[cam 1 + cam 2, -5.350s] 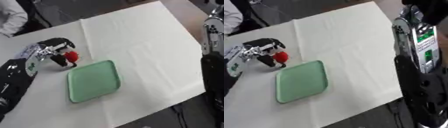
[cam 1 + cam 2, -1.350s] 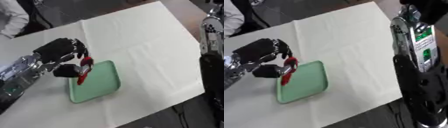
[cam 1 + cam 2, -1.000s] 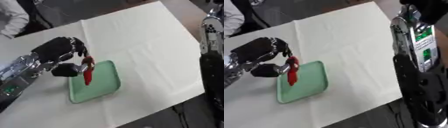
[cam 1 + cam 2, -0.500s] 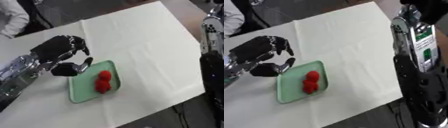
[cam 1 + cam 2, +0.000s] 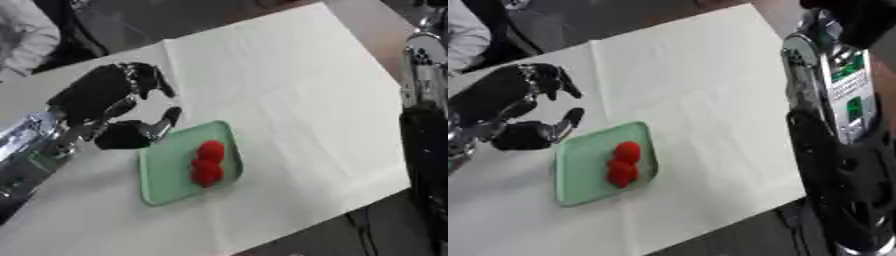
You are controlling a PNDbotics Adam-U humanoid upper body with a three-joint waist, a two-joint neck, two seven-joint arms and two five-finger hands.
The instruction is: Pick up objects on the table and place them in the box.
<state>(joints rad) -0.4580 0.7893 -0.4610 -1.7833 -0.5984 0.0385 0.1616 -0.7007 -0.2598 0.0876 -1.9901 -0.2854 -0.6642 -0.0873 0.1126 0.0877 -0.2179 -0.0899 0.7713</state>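
A red lumpy object (image 5: 208, 163) lies on the green tray (image 5: 166, 175) near the table's left front. My left hand (image 5: 109, 107) hovers just left of and above the tray's far corner, open, with its fingers spread and nothing in it. Along the right edge my right arm (image 5: 842, 130) hangs upright beside the table; its hand shows only in part.
A white cloth (image 5: 280, 90) covers the table, with its front edge running at a slant near the tray. A person in a white sleeve (image 5: 22, 35) sits at the far left corner.
My left hand carried the red object over the tray, let it go there and opened. Since then it has drawn back a little to the left.
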